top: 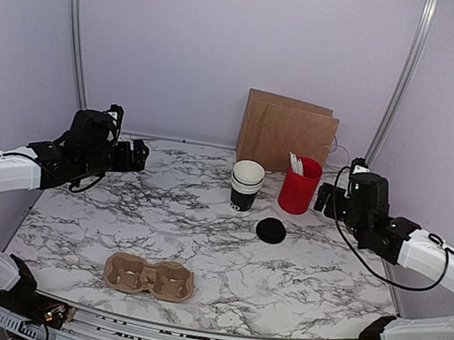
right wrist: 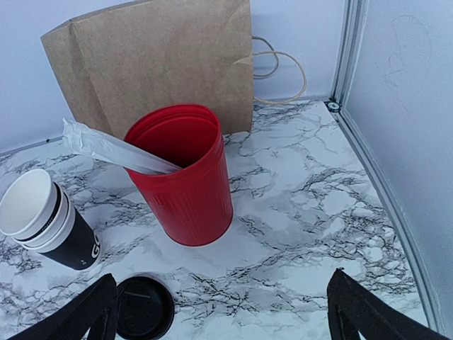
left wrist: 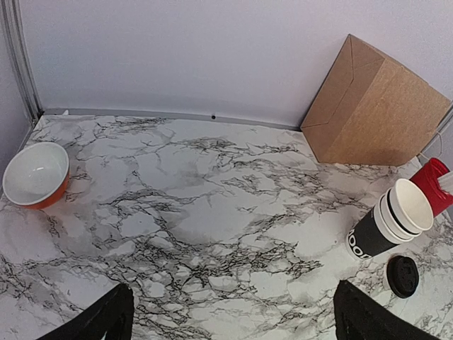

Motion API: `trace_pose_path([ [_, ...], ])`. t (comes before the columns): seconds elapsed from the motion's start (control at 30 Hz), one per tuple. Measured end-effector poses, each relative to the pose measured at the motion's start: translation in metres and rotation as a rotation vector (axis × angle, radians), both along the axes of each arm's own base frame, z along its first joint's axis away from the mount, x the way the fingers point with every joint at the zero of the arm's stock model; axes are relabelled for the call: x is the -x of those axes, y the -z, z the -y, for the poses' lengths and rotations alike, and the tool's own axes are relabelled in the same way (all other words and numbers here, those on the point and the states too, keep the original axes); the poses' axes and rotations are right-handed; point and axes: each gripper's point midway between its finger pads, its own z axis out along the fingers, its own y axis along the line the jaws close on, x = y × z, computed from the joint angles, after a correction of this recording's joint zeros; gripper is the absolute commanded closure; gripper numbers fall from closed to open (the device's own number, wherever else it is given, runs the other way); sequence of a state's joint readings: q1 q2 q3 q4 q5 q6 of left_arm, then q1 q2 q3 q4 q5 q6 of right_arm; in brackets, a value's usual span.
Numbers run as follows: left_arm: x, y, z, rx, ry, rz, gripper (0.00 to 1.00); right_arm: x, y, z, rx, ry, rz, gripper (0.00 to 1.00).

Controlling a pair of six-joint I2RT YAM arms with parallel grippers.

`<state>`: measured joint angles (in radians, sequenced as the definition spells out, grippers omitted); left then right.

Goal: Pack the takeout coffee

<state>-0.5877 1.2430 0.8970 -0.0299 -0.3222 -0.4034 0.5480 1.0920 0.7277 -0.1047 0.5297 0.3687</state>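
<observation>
A stack of takeout coffee cups (top: pixel 245 185) stands mid-table: a black cup at the bottom with cream cups nested in it, also in the left wrist view (left wrist: pixel 390 222) and the right wrist view (right wrist: pixel 44 219). A black round lid (top: pixel 271 230) (left wrist: pixel 403 275) (right wrist: pixel 144 307) lies flat just in front of them. My left gripper (top: pixel 137 156) (left wrist: pixel 230 315) hovers open at the back left, far from the cups. To the right of the red cup my right gripper (top: pixel 325 198) (right wrist: pixel 221 312) hangs open, nothing between its fingers.
A brown paper bag (top: pixel 286 132) leans on the back wall. A red cup (top: pixel 299 184) with wrapped white utensils stands beside the coffee cups. A cardboard cup carrier (top: pixel 149 277) lies near the front edge. An orange-and-white bowl (left wrist: pixel 35 174) sits at the far left.
</observation>
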Motion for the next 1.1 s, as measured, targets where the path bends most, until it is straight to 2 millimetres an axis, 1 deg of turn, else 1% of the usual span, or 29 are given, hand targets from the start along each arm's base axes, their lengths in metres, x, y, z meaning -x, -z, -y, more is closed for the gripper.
trace_pose_path([
  [0.47,0.0,0.0,0.0,0.0,0.0,0.0,0.01,-0.003,-0.001,-0.006,-0.003,-0.023,-0.006,0.0],
  [0.63,0.0,-0.001,0.0,0.002,0.0,0.001,0.01,-0.005,-0.01,-0.014,-0.023,-0.059,0.002,0.0],
  [0.83,0.0,-0.002,0.001,0.007,0.002,0.002,0.01,-0.011,-0.016,-0.028,-0.048,-0.112,-0.006,0.0],
  [1.03,0.0,-0.001,0.002,0.019,0.001,-0.002,0.01,-0.02,-0.014,-0.049,-0.057,-0.191,-0.044,0.04],
  [1.1,0.0,-0.001,0.002,0.025,0.001,-0.004,0.01,-0.023,-0.016,-0.06,-0.058,-0.229,-0.053,0.04],
])
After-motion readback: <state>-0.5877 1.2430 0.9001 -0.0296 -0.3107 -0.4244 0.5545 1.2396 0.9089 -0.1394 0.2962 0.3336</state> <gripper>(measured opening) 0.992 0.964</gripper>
